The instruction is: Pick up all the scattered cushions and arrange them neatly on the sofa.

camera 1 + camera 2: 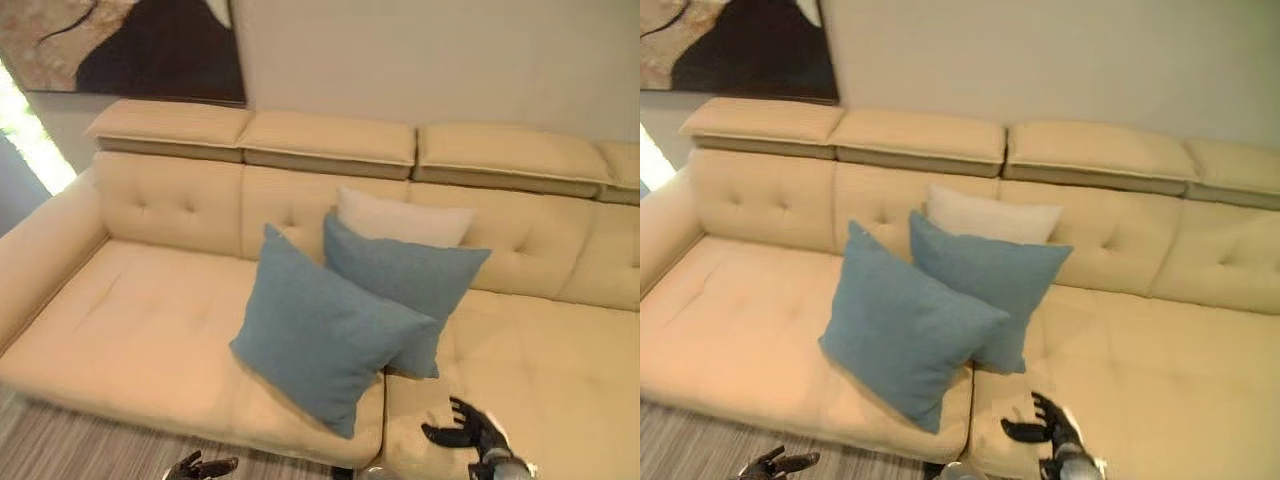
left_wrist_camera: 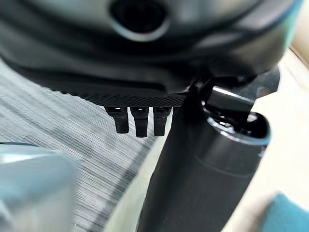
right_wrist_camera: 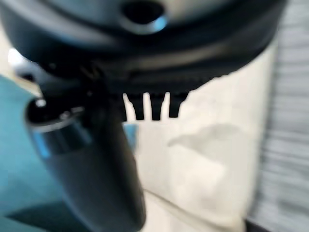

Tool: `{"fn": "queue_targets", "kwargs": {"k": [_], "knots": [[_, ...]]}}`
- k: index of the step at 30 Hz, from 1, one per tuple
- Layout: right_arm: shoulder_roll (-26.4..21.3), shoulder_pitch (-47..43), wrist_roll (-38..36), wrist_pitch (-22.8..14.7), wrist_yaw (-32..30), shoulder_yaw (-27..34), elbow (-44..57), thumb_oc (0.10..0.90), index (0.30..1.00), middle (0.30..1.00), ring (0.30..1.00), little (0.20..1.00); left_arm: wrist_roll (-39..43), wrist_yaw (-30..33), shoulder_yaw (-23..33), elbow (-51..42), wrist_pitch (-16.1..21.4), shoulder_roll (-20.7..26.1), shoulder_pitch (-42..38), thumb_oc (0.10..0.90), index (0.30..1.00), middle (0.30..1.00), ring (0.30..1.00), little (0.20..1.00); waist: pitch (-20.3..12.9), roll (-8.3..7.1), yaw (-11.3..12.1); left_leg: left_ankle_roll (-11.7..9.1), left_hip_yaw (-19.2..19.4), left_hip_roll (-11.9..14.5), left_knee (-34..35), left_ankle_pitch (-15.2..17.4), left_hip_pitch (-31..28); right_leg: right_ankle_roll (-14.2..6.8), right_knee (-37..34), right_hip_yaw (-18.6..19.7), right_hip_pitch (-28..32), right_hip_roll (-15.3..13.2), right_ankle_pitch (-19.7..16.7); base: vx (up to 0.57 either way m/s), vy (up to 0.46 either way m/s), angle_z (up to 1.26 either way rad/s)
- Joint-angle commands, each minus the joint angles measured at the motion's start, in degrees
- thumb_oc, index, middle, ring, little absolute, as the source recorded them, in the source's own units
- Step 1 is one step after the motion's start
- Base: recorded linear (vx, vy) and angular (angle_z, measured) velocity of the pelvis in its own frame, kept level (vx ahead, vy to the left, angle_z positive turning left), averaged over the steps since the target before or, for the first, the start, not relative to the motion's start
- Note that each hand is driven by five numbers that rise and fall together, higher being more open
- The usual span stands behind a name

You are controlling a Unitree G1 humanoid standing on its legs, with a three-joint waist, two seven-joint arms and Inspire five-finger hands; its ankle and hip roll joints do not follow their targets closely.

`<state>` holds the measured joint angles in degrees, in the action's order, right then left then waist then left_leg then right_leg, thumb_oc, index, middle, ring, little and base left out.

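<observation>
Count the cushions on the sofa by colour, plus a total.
Blue cushions: 2, one in front and one behind it, overlapping.
Cream cushion: 1, at the back against the sofa backrest.
Total: 3 cushions, all on the seat.

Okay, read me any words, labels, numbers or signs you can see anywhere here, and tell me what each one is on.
None: no readable text.
Front blue cushion, rear blue cushion, cream cushion, sofa: plain fabric.
Wall picture: abstract shapes, no lettering.
</observation>
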<state>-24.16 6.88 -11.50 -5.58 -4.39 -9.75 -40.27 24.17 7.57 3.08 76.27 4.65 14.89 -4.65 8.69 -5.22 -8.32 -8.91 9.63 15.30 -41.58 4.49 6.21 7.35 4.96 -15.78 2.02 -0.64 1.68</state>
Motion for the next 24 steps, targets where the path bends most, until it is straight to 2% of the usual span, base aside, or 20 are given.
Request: {"fn": "queue_targets", "kwargs": {"k": [1,2,3,4,5,6,7,8,9,11,12,14,15,16,19,21,24], "knots": [[-3.27,-0.38,1.64,-3.8,-1.41,-0.23,8.1,0.8,0.9,0.9,0.9,0.9,2.17,3.5,0.83,-5.11,4.06,5.2,-1.58,0.8,0.9,0.9,0.9,0.9,1.0,-1.91,0.45,4.14,2.57,-0.31,10.75,-1.08,-2.7,-7.56,3.51,2.76,-0.97,-1.92,5.57,0.32,0.303,-0.75],[-3.76,-0.71,1.71,-4.21,-1.58,-0.01,10.06,0.8,0.9,0.9,0.9,0.9,3.8,4.32,1.52,-6.71,5.0,5.46,-1.53,0.8,0.9,0.9,0.9,0.9,0.79,-1.75,1.18,4.02,0.64,0.35,18.25,-2.29,-3.02,-8.34,3.46,4.55,-0.47,-2.1,6.01,0.46,0.481,-0.85],[-4.33,-3.12,0.5,-5.59,-2.48,0.36,12.56,0.8,0.9,0.9,0.9,0.9,7.29,7.4,2.85,-11.29,8.43,5.89,-2.03,0.8,0.9,0.9,0.9,0.9,0.96,-0.16,2.79,2.29,-7.29,2.88,30.79,-6.97,-3.4,-9.7,4.6,8.62,0.76,-1.34,7.93,0.36,0.382,-1.02],[-4.36,-3.15,0.49,-5.58,-2.47,0.38,12.57,0.8,0.9,0.9,0.9,0.9,7.28,7.45,2.86,-11.34,8.42,5.85,-2.04,0.8,0.9,0.9,0.9,0.9,0.96,-0.16,2.82,2.24,-7.19,2.89,31.37,-7.44,-3.61,-9.64,4.52,8.64,0.71,-1.32,7.77,0.36,0.37,-1.16],[-3.96,-3.76,-1.87,-6.84,-2.92,1.51,14.71,0.8,0.9,0.9,0.9,0.9,8.15,10.06,3.5,-15.21,10.77,6.62,-2.27,0.8,0.9,0.9,0.9,0.9,1.07,0.31,3.5,1.49,-10.65,3.78,34.99,-9.94,-3.58,-10.15,4.87,10.83,1.44,-1.19,8.44,0.25,0.287,-1.32],[-3.36,-4.52,-5.93,-9.13,-3.0,3.87,18.63,0.8,0.9,0.9,0.9,0.9,11.11,11.39,5.67,-19.08,13.76,7.41,-2.33,0.8,0.9,0.9,0.9,0.9,0.44,1.41,3.09,0.35,-11.97,4.2,38.69,-10.04,-4.35,-11.11,5.5,12.86,1.83,-1.49,9.68,0.26,0.29,-1.05],[-3.43,-4.39,-6.0,-9.05,-2.95,3.89,18.78,0.8,0.9,0.9,0.9,0.9,11.16,11.35,5.67,-19.1,13.79,7.38,-2.25,0.8,0.9,0.9,0.9,0.9,0.53,1.41,3.39,0.32,-11.52,4.27,39.09,-10.09,-4.93,-11.1,5.75,13.18,1.86,-1.47,9.85,0.32,0.41,-0.69],[-2.9,-3.13,-7.91,-10.71,-2.71,6.79,22.05,0.8,0.9,0.9,0.9,0.9,11.12,13.04,8.5,-23.9,16.14,9.21,-2.06,0.8,0.9,0.9,0.9,0.9,-0.86,2.31,2.54,-0.87,-10.17,3.59,38.56,-9.15,-6.21,-12.36,6.16,13.61,1.59,-3.13,9.71,0.24,0.316,-0.51],[-2.79,-2.7,-8.38,-11.15,-3.03,8.14,23.1,0.8,0.9,0.9,0.9,0.9,10.67,14.26,9.31,-26.61,17.6,10.08,-2.13,0.8,0.9,0.9,0.9,0.9,-1.35,2.1,2.31,-0.97,-9.5,2.73,37.93,-8.37,-6.34,-12.89,5.84,13.97,1.89,-4.1,9.23,0.31,0.39,-0.6],[-2.25,-3.2,-9.27,-11.14,-3.32,9.34,25.72,0.8,0.9,0.9,0.9,0.9,10.64,15.76,10.72,-31.48,19.3,11.25,-2.05,0.8,0.9,0.9,0.9,0.9,-2.22,1.86,1.92,-0.48,-7.93,0.8,37.62,-6.42,-7.32,-14.21,5.84,15.23,1.67,-6.04,7.79,0.17,0.208,-0.41],[-2.23,-3.17,-9.27,-11.06,-3.34,9.33,25.83,0.8,0.9,0.9,0.9,0.9,10.6,15.81,10.76,-31.56,19.28,11.24,-2.0,0.8,0.9,0.9,0.9,0.9,-2.24,1.76,2.11,-0.4,-7.65,0.7,37.59,-6.33,-7.42,-14.3,5.89,15.48,1.59,-6.15,7.81,0.1,0.159,-0.37],[-1.9,-4.83,-9.58,-10.87,-3.59,9.37,27.61,0.8,0.9,0.9,0.9,0.9,11.89,16.34,11.47,-36.28,20.28,12.18,-2.25,0.8,0.9,0.9,0.9,0.9,-2.23,2.2,1.71,0.04,-4.46,0.14,37.77,-5.31,-8.89,-15.27,7.8,15.62,-1.02,-7.41,5.54,0.04,0.191,-0.64],[-1.73,-7.03,-10.09,-10.3,-3.56,8.72,28.91,0.8,0.9,0.9,0.9,0.9,12.49,14.07,10.43,-42.3,19.53,12.58,-2.01,0.8,0.9,0.9,0.9,0.9,-1.92,2.82,2.78,0.42,0.05,-0.11,38.87,-4.54,-10.78,-16.32,9.79,12.03,-4.62,-9.43,3.19,0.01,0.218,-0.94],[-1.42,-7.52,-10.8,-10.09,-3.03,8.38,28.99,0.8,0.9,0.9,0.9,0.9,12.8,12.54,9.27,-42.88,18.52,12.73,-2.2,0.8,0.9,0.9,0.9,0.9,-2.19,2.97,2.86,0.66,0.98,-0.56,39.12,-4.2,-11.1,-16.68,9.2,10.66,-4.68,-10.03,2.87,0.02,0.19,-1.19],[-1.25,-9.16,-12.6,-8.61,-2.46,7.64,27.89,0.8,0.9,0.9,0.9,0.9,14.97,7.09,4.16,-45.15,15.51,12.09,-3.89,0.8,0.9,0.9,0.9,0.9,-3.04,3.45,2.32,1.39,1.35,-1.93,39.5,-3.81,-11.25,-17.0,5.03,10.27,-2.77,-10.27,2.51,0.09,0.076,-0.7],[-2.03,-10.28,-11.88,-6.74,-2.4,6.33,28.3,0.8,0.9,0.9,0.9,0.9,14.75,3.54,-0.31,-45.47,11.79,11.52,-4.41,0.8,0.9,0.9,0.9,0.9,-3.61,4.26,1.93,1.67,1.84,-2.65,40.76,-3.81,-11.88,-17.31,2.41,10.17,-1.95,-10.72,1.71,0.1,0.055,-0.02],[-1.5,-10.23,-13.16,-6.12,-2.02,5.8,29.43,0.8,0.9,0.9,0.9,0.9,14.85,1.62,-3.51,-45.72,9.78,10.35,-4.47,0.8,0.9,0.9,0.9,0.9,-4.1,4.81,1.65,1.7,2.1,-2.99,41.87,-4.0,-12.44,-17.52,0.28,9.87,-0.88,-11.21,1.24,0.07,0.025,-0.03]]}}
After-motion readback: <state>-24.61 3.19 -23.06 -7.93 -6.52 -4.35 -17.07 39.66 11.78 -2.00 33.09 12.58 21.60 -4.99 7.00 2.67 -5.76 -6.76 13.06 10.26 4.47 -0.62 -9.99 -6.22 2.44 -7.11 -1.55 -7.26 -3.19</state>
